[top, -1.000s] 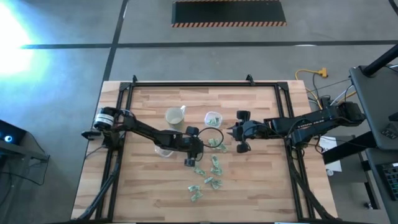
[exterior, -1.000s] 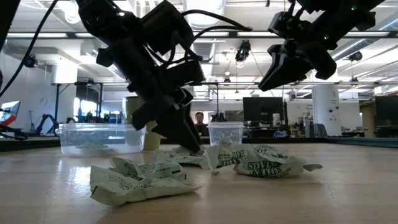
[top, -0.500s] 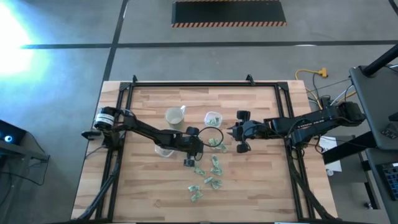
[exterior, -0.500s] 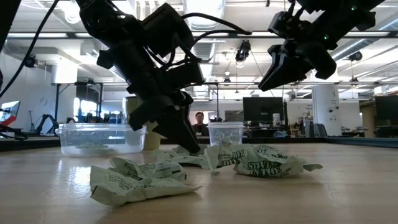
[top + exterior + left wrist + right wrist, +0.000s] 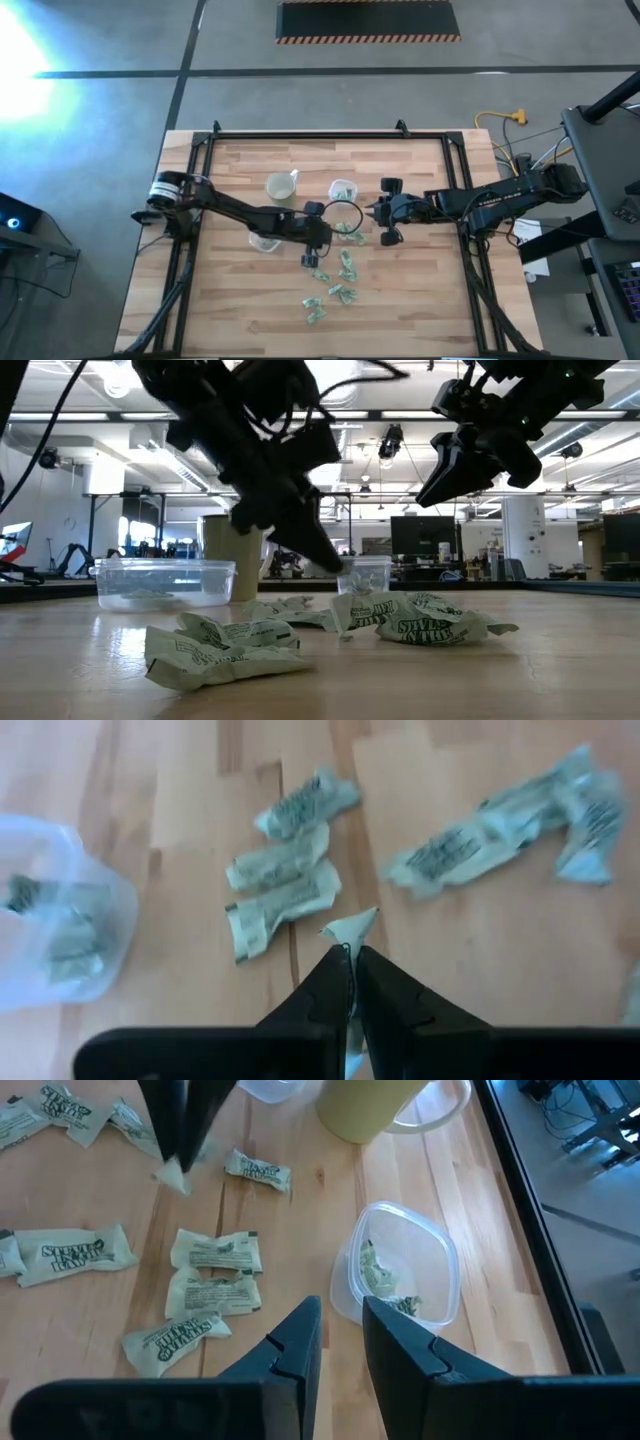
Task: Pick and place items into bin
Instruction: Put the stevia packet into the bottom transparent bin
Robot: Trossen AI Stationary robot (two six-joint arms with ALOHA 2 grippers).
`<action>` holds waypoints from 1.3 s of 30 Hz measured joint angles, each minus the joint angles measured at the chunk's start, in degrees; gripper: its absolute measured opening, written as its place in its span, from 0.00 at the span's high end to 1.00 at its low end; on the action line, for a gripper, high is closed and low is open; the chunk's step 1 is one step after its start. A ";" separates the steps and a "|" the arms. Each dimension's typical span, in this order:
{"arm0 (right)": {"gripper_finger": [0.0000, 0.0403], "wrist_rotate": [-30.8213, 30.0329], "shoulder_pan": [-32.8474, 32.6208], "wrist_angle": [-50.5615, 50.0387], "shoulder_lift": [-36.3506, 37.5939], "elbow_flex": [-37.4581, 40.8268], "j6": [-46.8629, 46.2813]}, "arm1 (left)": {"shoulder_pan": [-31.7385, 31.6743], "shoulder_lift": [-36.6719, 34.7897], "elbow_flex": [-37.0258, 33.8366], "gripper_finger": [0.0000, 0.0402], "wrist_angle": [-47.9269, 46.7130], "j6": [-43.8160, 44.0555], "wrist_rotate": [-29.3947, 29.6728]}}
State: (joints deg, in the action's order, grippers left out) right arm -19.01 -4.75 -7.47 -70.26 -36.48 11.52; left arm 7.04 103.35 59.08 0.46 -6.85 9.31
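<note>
Above a pale wooden slatted desk (image 5: pixel 240 300), left arm stretched from the desk's left edge toward the middle, elbow low, wrist tipped downward. Left pincer (image 5: pixel 314 256) (image 5: pixel 351 982) clamped shut on one small pale-green crinkled wrapped piece (image 5: pixel 352 927), lifted clear of the wood, corner of the wrapper poking out past the fingertips. Below and beside it, loose pale-green and white wrapped pieces (image 5: pixel 341 272) (image 5: pixel 405 618) scattered mid-desk. Small clear plastic bin (image 5: pixel 343 189) (image 5: pixel 402 1275) with a few pieces inside near the right arm; second clear plastic tub (image 5: pixel 262 243) partly under the left arm. Pale yellowish cup (image 5: pixel 281 186) upright beyond. Right arm reaching in level from the right edge, right pincer (image 5: pixel 376 213) (image 5: pixel 340 1330) hovering just beside the small bin, fingers slightly parted, holding nothing.
</note>
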 joint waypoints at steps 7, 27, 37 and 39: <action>0.83 -0.01 0.00 -0.03 0.00 0.32 0.00 | 1.96 -6.91 -0.26 0.99 -5.90 0.23 0.92; 0.83 -0.01 0.02 -0.02 -0.02 0.93 -1.50 | 9.89 -27.44 -13.55 0.98 -26.36 17.67 14.37; 0.83 -0.01 0.02 0.00 -0.02 1.04 -2.01 | 9.85 -35.96 -24.48 0.98 -28.09 27.56 15.16; 0.83 -0.01 0.01 0.03 -0.02 1.06 -2.15 | 9.85 -37.02 -25.83 0.98 -28.05 29.30 15.07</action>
State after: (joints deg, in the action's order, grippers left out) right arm -19.03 -4.74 -7.44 -70.28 -35.42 9.37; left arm 16.88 66.33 33.25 -27.59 22.45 24.38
